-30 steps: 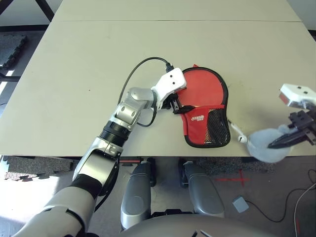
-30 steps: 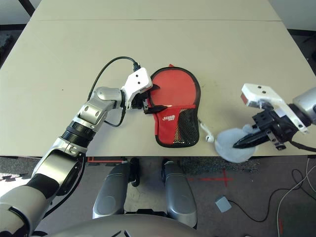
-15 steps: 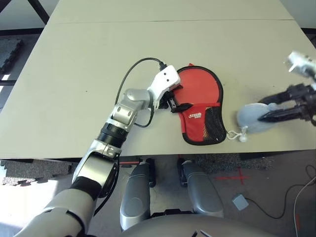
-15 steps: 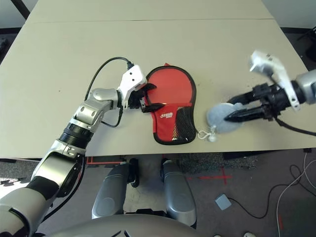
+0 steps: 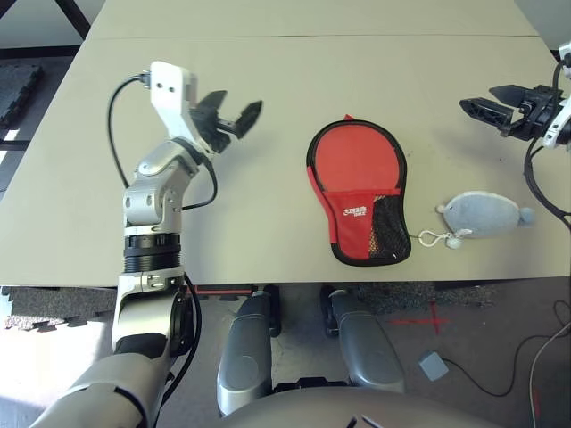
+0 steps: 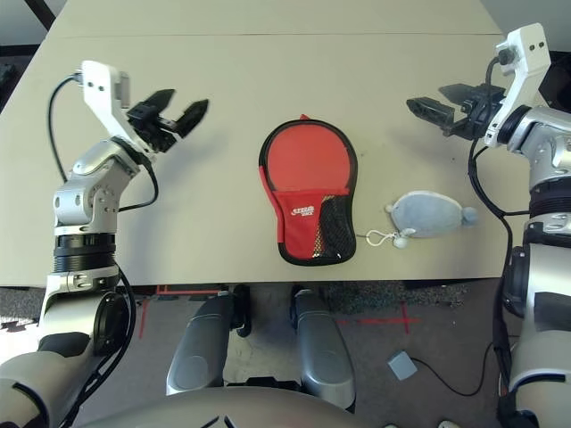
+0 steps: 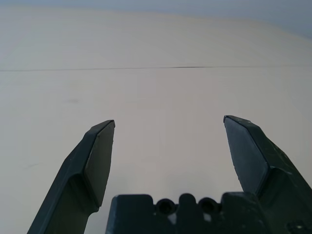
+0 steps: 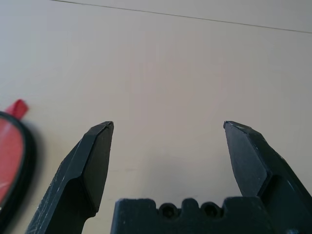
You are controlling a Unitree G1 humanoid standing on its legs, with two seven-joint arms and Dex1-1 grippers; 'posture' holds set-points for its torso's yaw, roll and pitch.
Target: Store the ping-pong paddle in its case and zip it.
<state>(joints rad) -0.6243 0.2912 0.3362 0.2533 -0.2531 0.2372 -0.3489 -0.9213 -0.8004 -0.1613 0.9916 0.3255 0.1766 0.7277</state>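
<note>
The case [image 5: 360, 200] lay flat on the table [image 5: 268, 98], roughly midway between the two grippers, its round end away from the robot and its black mesh pocket [image 5: 388, 228] toward the near edge. Its black zipper edging ran unbroken around the outline, so it looked closed, and the paddle was presumably inside, which the frames could not confirm. The grey plush charm [image 5: 482, 215] rested on the table beside the case, below the right gripper [image 5: 483, 100] and nearer the robot, tied to the case's lower corner by a short white cord [image 5: 434, 238].

The left gripper [image 5: 234, 115] hung raised above the table, well apart from the case, fingers spread wide with nothing between them. The right gripper was likewise lifted and wide open, empty, well clear of the charm.

As a judgement, the case would handle as a light, soft fabric shell stiffened by any rigid paddle within; the flat face offers little to pinch, so the edging at the rim or the narrow handle end would be the better hold. The charm is soft and loose, and pulling it would drag the case by the cord rather than lift it.

Nothing else stood on the table near the case, and neither gripper's path to it was blocked; the charm and its cord lay off to the side of the way from the right gripper to the case.
</note>
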